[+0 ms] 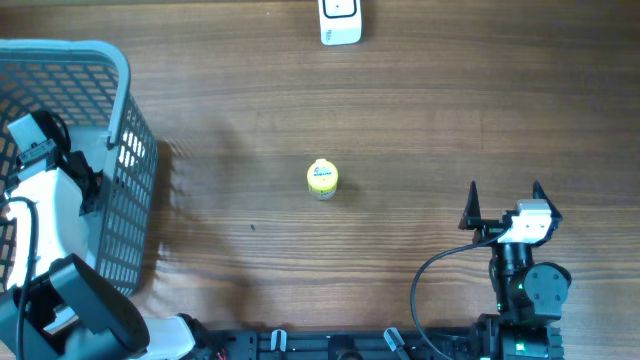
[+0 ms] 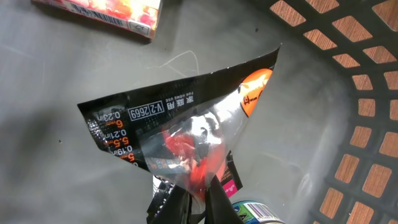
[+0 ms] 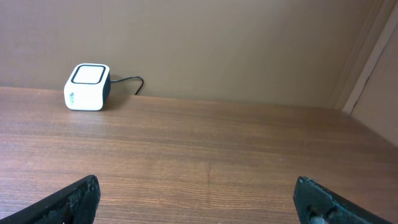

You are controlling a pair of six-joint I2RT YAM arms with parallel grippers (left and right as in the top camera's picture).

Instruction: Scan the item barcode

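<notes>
Inside the grey basket (image 1: 128, 170), my left gripper (image 2: 200, 198) is shut on the lower corner of a black and clear plastic packet (image 2: 186, 124) with red and orange contents. White printed text shows on the packet's black band. The white scanner box (image 1: 340, 20) stands at the table's far edge and also appears in the right wrist view as the scanner (image 3: 87, 87) at far left. My right gripper (image 1: 503, 195) is open over the table's front right, and nothing lies between its fingers (image 3: 81, 196).
A small jar with a yellow lid (image 1: 322, 179) stands mid-table. In the basket, a red box (image 2: 106, 12) lies at the top and a can with a barcode label (image 2: 255, 213) sits just right of my left fingers. The basket's lattice wall (image 2: 367, 124) rises on the right.
</notes>
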